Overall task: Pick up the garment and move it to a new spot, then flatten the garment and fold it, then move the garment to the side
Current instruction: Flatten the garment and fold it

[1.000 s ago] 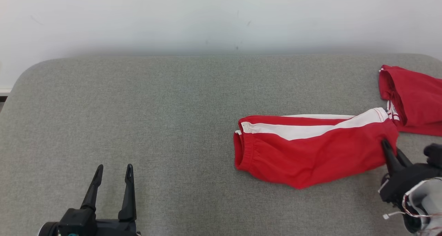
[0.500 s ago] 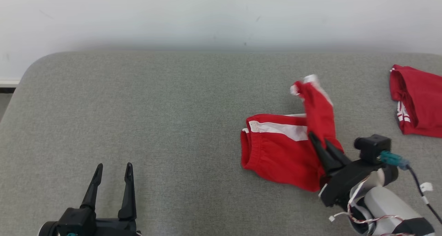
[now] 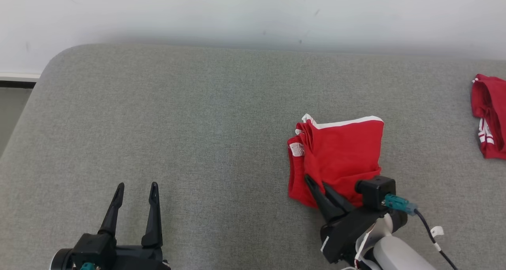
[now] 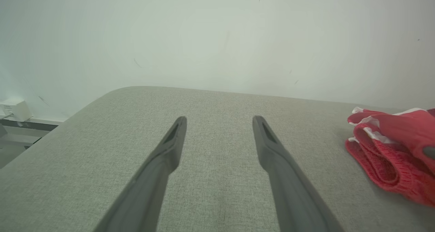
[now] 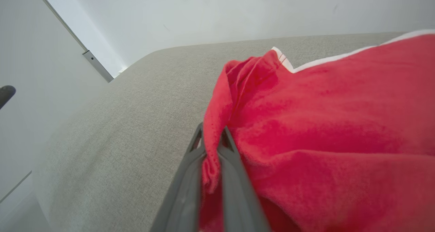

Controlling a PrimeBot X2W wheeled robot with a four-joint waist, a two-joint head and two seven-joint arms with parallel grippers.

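Right wrist view, garment (image 5: 323, 123) pinched between jaws

Head camera is looking down across the surface (image 3: 197, 104) toward its far edge; left wrist is skimming low over it; right wrist is sitting tight against the garment (image 5: 323, 123), which all three are sharing.

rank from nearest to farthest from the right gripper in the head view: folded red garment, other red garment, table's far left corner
1. folded red garment, pinched in the right gripper
2. other red garment, at the right edge
3. table's far left corner, across the table
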